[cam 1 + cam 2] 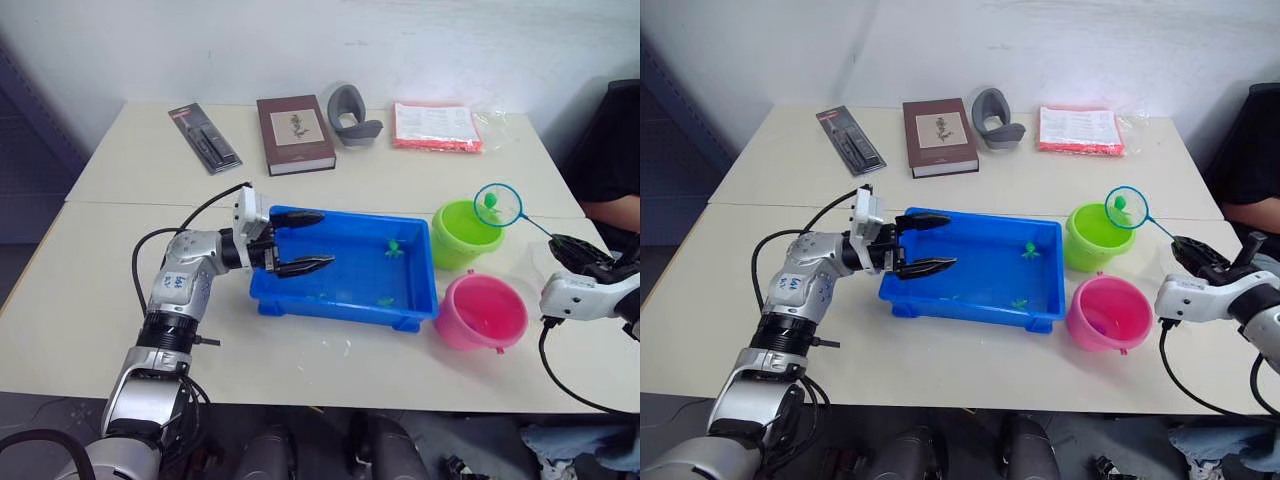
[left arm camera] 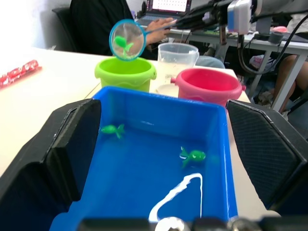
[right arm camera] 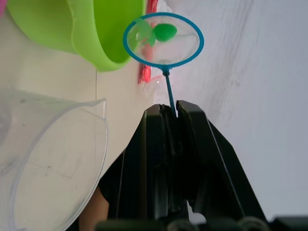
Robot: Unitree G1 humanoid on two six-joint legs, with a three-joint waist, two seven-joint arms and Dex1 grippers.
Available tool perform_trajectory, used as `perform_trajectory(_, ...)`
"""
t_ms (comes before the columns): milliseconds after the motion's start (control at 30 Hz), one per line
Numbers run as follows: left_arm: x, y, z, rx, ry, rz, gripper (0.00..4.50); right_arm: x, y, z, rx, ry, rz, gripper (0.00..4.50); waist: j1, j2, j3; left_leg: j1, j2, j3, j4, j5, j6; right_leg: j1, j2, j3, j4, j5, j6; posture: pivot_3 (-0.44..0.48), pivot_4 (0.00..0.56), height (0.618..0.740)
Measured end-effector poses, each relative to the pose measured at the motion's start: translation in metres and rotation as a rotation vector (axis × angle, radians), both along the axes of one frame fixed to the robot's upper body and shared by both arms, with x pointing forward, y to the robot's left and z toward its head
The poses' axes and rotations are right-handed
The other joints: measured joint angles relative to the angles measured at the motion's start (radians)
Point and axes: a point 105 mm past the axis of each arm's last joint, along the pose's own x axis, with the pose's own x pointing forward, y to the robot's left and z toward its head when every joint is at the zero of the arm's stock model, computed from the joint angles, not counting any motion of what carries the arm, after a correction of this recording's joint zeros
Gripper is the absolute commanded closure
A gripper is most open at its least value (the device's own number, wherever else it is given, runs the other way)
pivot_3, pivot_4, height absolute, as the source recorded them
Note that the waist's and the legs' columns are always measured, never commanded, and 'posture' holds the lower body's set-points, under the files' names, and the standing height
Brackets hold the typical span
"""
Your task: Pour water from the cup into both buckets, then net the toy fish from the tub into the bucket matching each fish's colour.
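Note:
The blue tub [image 1: 330, 305] sits mid-table with three green toy fish [image 1: 394, 248] [image 1: 385, 301] lying in it. My left gripper [image 1: 322, 240] is open, its fingers [image 2: 72, 144] straddling the tub's left end. To the tub's right stand the lime green bucket [image 1: 455, 250] and, nearer me, the pink bucket [image 1: 460, 330]. My right gripper [image 3: 172, 111] is shut on the thin handle of the net [image 1: 497, 205]. The blue hoop hovers over the green bucket's far rim with a green fish [image 3: 165, 32] in its mesh. The clear cup [image 2: 177, 60] stands just right of the buckets.
Along the table's far edge lie a black package [image 1: 204, 138], a brown book [image 1: 294, 133], a grey curved object [image 1: 352, 117] and a red-edged plastic packet [image 1: 435, 126]. A person [image 1: 610, 150] sits at the right side of the table.

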Motion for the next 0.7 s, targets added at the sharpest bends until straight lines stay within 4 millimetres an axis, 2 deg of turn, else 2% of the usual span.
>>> perform_trajectory(133, -0.001, -0.001, -0.001, 0.0, -0.01, -0.013, 0.04, 0.0, 0.001, -0.005, -0.078, 0.026, 0.037, 4.5, 0.001, 0.0, 0.0, 0.0, 0.0, 0.0, 0.0, 0.0, 0.0, 0.0, 0.0, 0.002, 0.0, 0.0, 0.0, 0.0, 0.15, 0.74)
perform_trajectory(300, -0.003, -0.003, -0.002, -0.001, -0.015, -0.031, 0.04, 0.0, 0.002, -0.017, -0.085, 0.075, 0.061, 4.5, 0.001, 0.0, 0.0, 0.0, 0.0, 0.0, 0.0, 0.0, 0.0, 0.0, 0.0, 0.004, 0.0, 0.0, 0.0, 0.0, 0.15, 0.74)
perform_trajectory(467, -0.004, -0.003, -0.001, 0.0, -0.022, -0.036, 0.04, 0.002, -0.003, -0.01, -0.096, 0.053, 0.038, 4.5, 0.001, 0.0, 0.0, 0.0, 0.0, 0.0, 0.0, 0.0, 0.0, 0.0, 0.0, 0.006, 0.0, 0.0, 0.0, 0.0, 0.15, 0.74)
perform_trajectory(700, -0.005, -0.006, 0.003, -0.002, -0.032, -0.036, 0.04, 0.0, 0.005, -0.001, -0.102, 0.001, 0.094, 4.5, 0.001, 0.0, 0.0, 0.0, 0.0, 0.0, 0.0, 0.0, 0.0, 0.0, 0.0, 0.008, 0.0, 0.0, 0.0, 0.0, 0.15, 0.74)
